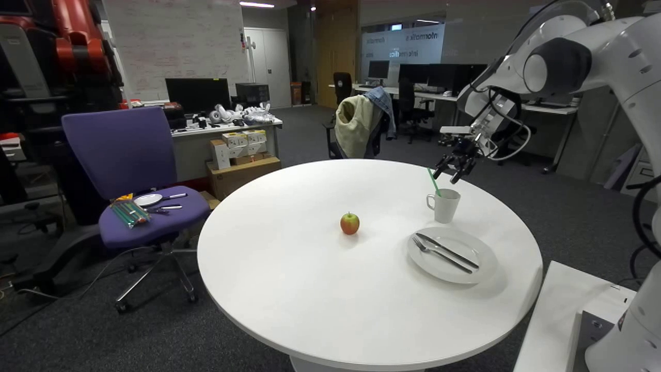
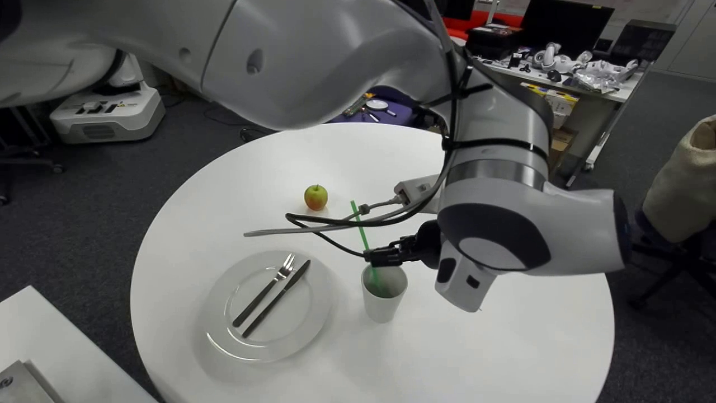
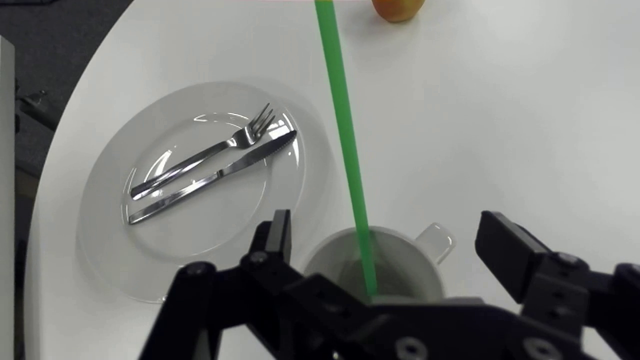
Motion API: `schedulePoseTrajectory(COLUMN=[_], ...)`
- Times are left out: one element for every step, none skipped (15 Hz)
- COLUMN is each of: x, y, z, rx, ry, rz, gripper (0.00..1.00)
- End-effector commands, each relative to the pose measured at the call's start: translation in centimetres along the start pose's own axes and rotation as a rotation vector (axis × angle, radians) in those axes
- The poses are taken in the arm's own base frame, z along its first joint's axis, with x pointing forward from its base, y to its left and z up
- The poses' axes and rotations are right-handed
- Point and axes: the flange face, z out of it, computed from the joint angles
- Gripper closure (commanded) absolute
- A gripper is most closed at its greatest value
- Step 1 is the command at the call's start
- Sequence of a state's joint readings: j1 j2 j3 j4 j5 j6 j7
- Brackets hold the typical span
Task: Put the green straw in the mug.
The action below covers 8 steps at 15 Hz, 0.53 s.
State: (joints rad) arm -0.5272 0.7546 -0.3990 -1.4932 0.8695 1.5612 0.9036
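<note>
gripper (image 3: 390,244) spread wide, empty above white mug (image 1: 445,210), green straw (image 3: 347,135) leaning inside; cleanest exit likely slow, straight back, brushing neither straw nor mug.

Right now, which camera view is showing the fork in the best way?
The wrist view: there the fork appears largest, whole and unobstructed, with its tines clearly separate. Both exterior views also show it whole, lying on the plate beside the table knife, but smaller.

Looks like I'm in an office-type robotics lab: scribbled whiteboard (image 1: 175,44), PC monitors (image 1: 414,73) on a long desk (image 1: 564,109), purple swivel chair (image 1: 124,150), "informatics" lettering (image 1: 426,36) & another robot (image 1: 77,49), red, opp. me.
</note>
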Motion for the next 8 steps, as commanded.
schedulePoseTrajectory(x=[-3.5, -4.4, -5.6, -6.6, -7.9, -9.4, -10.6, -12.2], y=[-0.1, -0.4, -0.7, -1.1, -1.5, -1.8, -2.2, -2.5], z=[-1.9, -1.9, -1.8, -1.7, -1.4, -1.0, -0.6, -0.1], rx=[0.016, 0.015, 0.008, 0.002, -0.006, -0.019, -0.03, -0.041], ry=[0.105, 0.147, 0.21, 0.268, 0.323, 0.378, 0.433, 0.49], rz=[-0.039, -0.059, -0.082, -0.102, -0.12, -0.14, -0.161, -0.185], gripper=[0.0, 0.0, 0.0, 0.0, 0.0, 0.0, 0.0, 0.0])
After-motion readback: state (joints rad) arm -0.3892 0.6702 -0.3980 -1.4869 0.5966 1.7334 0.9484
